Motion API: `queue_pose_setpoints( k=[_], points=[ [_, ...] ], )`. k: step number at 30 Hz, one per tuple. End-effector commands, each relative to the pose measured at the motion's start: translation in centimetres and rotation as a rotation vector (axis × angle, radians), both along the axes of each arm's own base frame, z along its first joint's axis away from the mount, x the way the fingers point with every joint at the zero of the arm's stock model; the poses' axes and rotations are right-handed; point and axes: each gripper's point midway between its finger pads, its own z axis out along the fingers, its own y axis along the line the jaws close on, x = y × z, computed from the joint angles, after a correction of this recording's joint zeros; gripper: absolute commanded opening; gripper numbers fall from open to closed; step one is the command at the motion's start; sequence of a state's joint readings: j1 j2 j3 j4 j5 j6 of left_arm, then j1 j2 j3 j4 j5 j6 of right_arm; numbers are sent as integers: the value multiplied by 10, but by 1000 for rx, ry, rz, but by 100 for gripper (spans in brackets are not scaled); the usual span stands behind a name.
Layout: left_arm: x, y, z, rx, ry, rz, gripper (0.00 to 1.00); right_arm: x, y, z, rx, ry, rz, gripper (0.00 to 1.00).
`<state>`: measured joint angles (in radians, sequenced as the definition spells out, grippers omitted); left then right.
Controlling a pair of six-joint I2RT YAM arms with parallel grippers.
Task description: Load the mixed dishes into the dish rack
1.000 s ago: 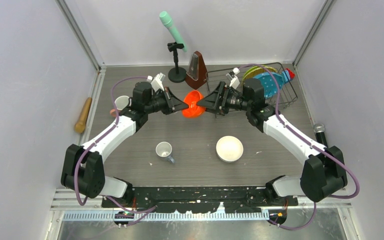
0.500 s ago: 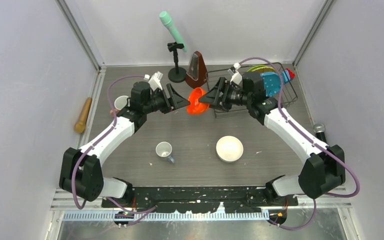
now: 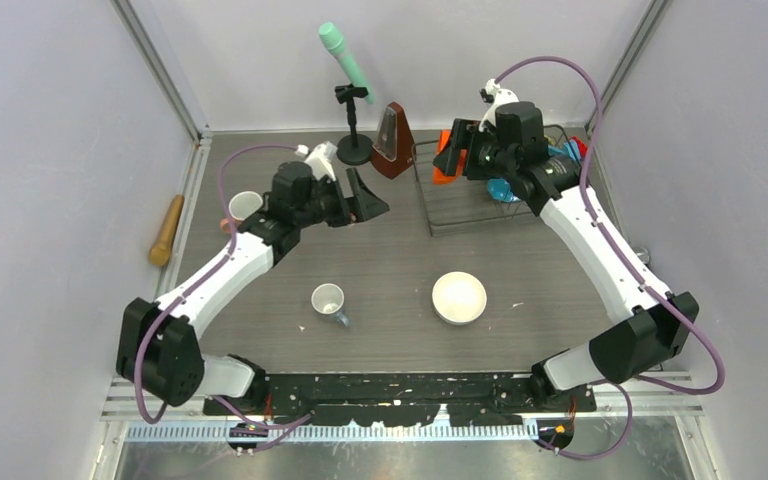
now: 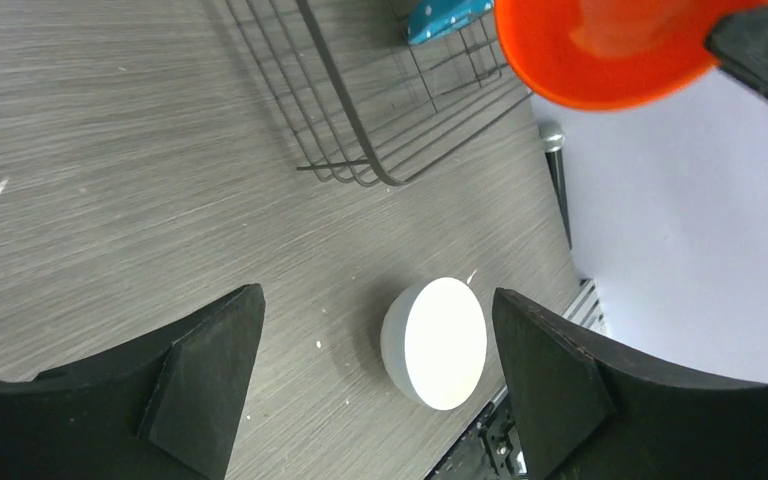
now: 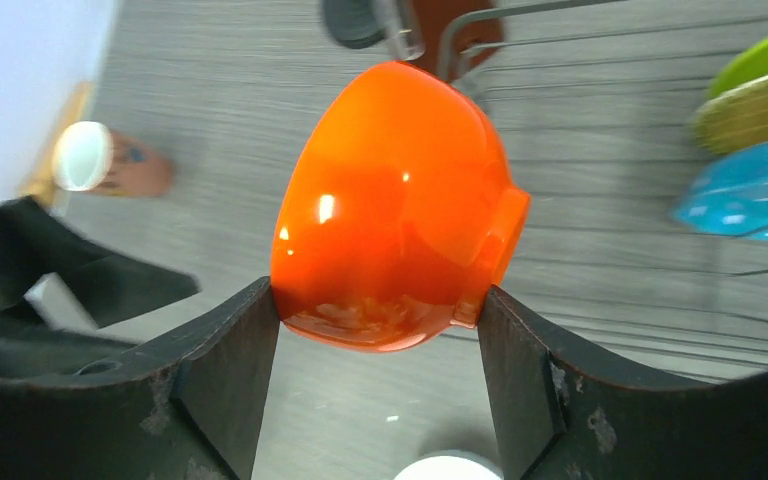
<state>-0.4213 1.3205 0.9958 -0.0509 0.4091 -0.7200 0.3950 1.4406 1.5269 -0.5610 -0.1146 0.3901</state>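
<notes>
I judge the bowl (image 5: 395, 210) could slip: my right fingers (image 5: 220, 380) pinch only its rim and foot. It might also clip the rack (image 3: 470, 229) wires going down. It hangs on its side over the rack's left end. My left fingers (image 4: 210, 360) are spread, empty. The bowl is plain orange, smooth and footed.

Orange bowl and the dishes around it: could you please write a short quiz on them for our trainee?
1. True or false: the left gripper is open and empty.
2. The orange bowl is: A) on the table; B) in the right gripper; C) in the left gripper.
3. Which two dishes sit on the table nearest the arm bases?
Key: 1 true; 2 B; 3 the white bowl and the cup.
</notes>
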Motion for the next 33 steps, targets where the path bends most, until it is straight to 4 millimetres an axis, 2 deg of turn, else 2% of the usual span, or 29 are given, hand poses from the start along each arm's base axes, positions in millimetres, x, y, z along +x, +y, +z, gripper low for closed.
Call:
queue_pose_setpoints(
  k=[1, 4, 7, 11, 15, 17, 20, 25, 27, 33],
  points=[
    [16, -28, 2, 87, -62, 19, 87, 25, -38, -2, -280, -127, -57, 1],
    [33, -46, -8, 113, -42, 55, 86, 36, -49, 0, -339, -150, -105, 0],
    [50, -68, -22, 157, -31, 88, 85, 44, -55, 12, -371, -184, -122, 0],
    [70, -95, -42, 187, 20, 131, 83, 48, -63, 21, -382, -208, -136, 0],
    [97, -100, -70, 219, 94, 253, 70, 51, -71, 21, -400, -217, -146, 0],
    [103, -108, -76, 203, 104, 249, 65, 52, -71, 19, -407, -225, -141, 0],
    [106, -114, -84, 203, 125, 251, 53, 57, -69, 14, -435, -244, -117, 0],
    [103, -109, -88, 212, 110, 248, 15, 65, -52, 1, -493, -285, 40, 0],
    [98, -104, -87, 222, 98, 241, 1, 65, -41, -10, -504, -304, 126, 0],
    [83, -89, -78, 262, 72, 221, 0, 66, -25, -32, -540, -318, 262, 0]
  ],
)
